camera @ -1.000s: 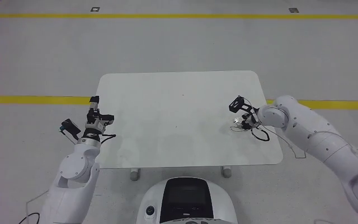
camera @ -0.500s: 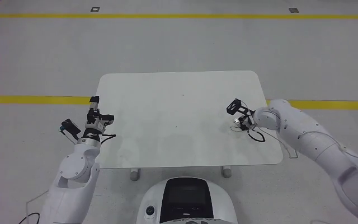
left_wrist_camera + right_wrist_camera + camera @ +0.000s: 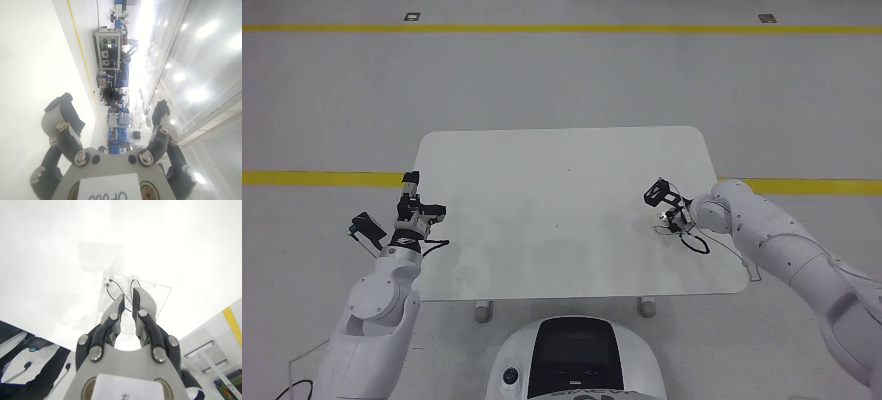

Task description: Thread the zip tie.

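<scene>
White table (image 3: 562,200) on a grey floor (image 3: 562,80). We see the right gripper (image 3: 128,291) low over the table's right edge, above a clear tray (image 3: 160,294) holding thin black zip ties (image 3: 110,280). Its fingers stand a narrow gap apart with one strand between them; we cannot tell if they touch it. At the left edge, the left gripper (image 3: 113,100) is spread wide, empty.

The white worktop (image 3: 562,200) looks smooth and matt, with a faint sheen. Near its right edge sits a clear, glossy plastic tray (image 3: 160,294) holding thin, smooth black plastic zip ties (image 3: 110,280). The right claw (image 3: 128,292) has pale grey satin fingers and black ribbed, rubbery pads (image 3: 135,302). The left claw (image 3: 113,99) has matt black plastic fingers and bright metal screws (image 3: 60,126).
</scene>
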